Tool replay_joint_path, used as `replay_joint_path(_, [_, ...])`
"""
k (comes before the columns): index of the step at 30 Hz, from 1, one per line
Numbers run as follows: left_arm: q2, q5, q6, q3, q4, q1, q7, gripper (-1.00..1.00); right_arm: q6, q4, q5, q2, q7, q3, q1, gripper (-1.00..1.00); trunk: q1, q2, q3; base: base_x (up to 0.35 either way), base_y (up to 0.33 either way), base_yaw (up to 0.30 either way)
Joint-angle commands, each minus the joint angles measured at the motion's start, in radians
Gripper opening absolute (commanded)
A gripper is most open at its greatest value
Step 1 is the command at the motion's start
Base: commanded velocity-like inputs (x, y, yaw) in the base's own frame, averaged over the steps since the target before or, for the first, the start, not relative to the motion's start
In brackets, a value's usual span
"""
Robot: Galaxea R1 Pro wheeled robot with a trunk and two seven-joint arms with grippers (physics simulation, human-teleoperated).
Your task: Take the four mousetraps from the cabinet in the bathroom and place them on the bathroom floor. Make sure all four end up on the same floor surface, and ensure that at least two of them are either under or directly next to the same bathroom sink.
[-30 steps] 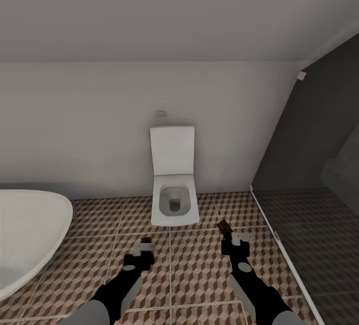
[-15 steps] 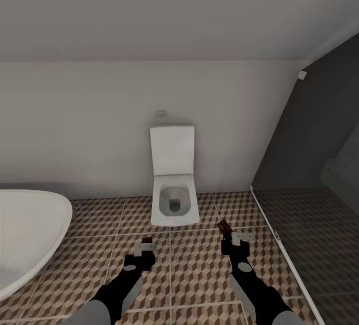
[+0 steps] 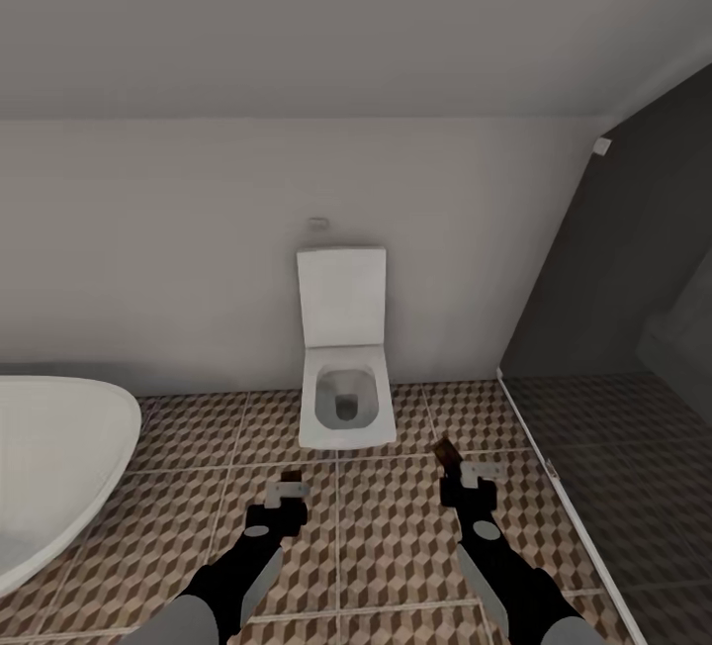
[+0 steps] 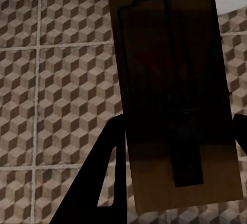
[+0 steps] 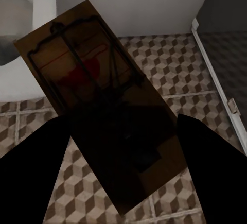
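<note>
While both your arms reach out over the bathroom floor toward the toilet, each gripper is clamped on a mousetrap: your left gripper holds one mousetrap, your right gripper the other mousetrap. A white bathtub sits to your left.

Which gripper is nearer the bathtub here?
Left. The left gripper hovers over the tiles a little way from the bathtub; the right gripper is farther off, in front and to the right of the toilet, by the shower threshold.
</note>
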Motion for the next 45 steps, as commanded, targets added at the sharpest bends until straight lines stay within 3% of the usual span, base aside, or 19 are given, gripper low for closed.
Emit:
replay_joint_path(1, [0.001,0.008,0.006,-0.008,-0.002,-0.001,0.01,-1.0,0.001,0.001,-0.01,-0.002,-0.006,0.006,-0.001,-1.0,0.004,-0.009,-0.005,0.0,0.0,0.0])
replay_joint_path(45, [0.001,0.008,0.006,-0.008,-0.002,0.0,0.011,-1.0,0.033,0.001,-0.011,-0.001,-0.005,0.006,-0.001,-1.0,0.173,-0.317,-0.143,0.0,0.0,0.0])
